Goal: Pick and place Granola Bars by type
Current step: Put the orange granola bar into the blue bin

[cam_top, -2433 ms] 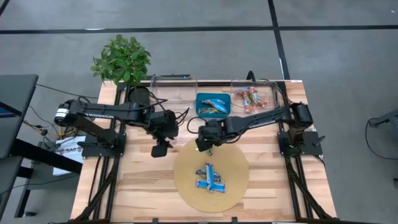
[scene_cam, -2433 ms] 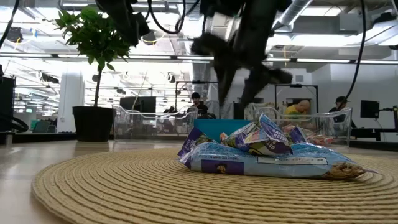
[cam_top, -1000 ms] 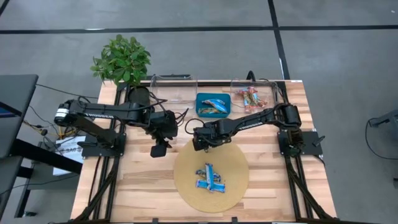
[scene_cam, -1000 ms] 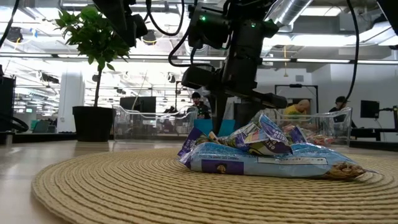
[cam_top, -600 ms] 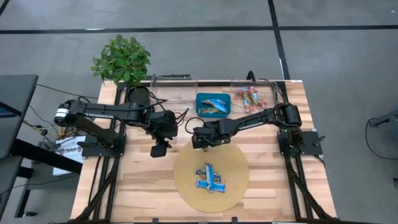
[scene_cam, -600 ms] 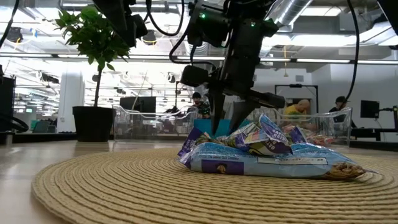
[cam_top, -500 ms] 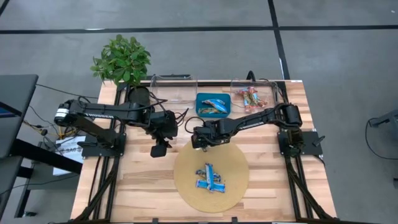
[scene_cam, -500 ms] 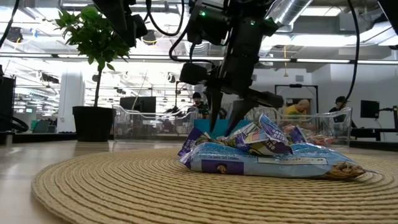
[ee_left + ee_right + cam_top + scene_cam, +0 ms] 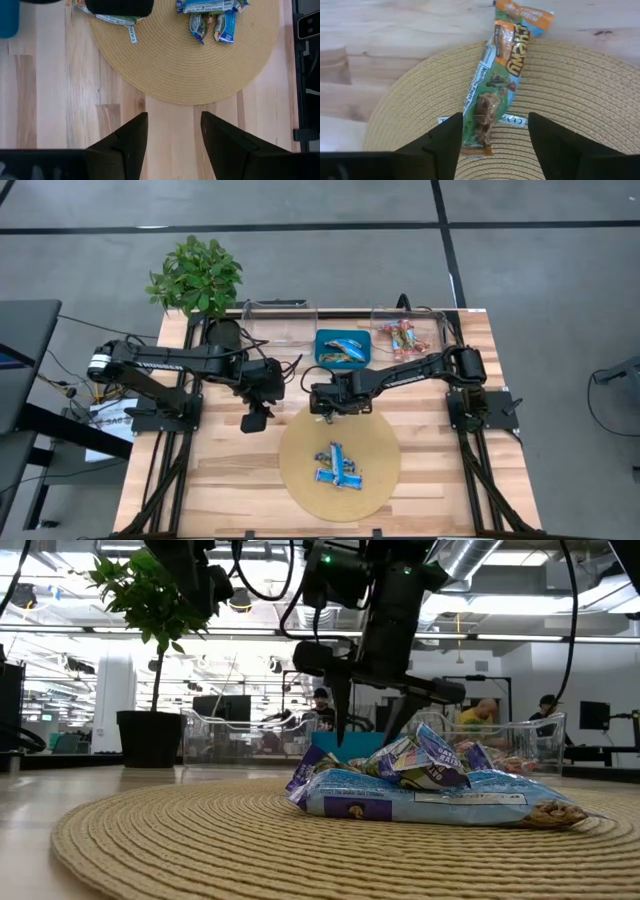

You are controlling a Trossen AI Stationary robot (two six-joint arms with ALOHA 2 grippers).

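A granola bar in an orange-and-teal wrapper (image 9: pixel 501 75) lies flat, one end on the round woven mat (image 9: pixel 340 462), the other past its far-left rim on the wood. My right gripper (image 9: pixel 492 142) hovers open just above it, pointing down, with a finger on either side of the bar's mat end; I see no touch. Nearer on the mat lies a pile of blue-and-silver bars (image 9: pixel 338 465), also seen in the low view (image 9: pixel 430 790). My left gripper (image 9: pixel 172 135) waits open above bare wood, left of the mat.
At the far edge stand a teal tray (image 9: pixel 322 338) with blue bars, a clear bin (image 9: pixel 432 320) with red-and-tan bars to its right, and a clear bin (image 9: pixel 280 325) to its left. A potted plant (image 9: pixel 197 277) is at the far left corner.
My right gripper has stayed over the mat's far-left rim, has rolled about its own pointing line, and its fingers now stand wider apart than half a second ago. The bars have not moved.
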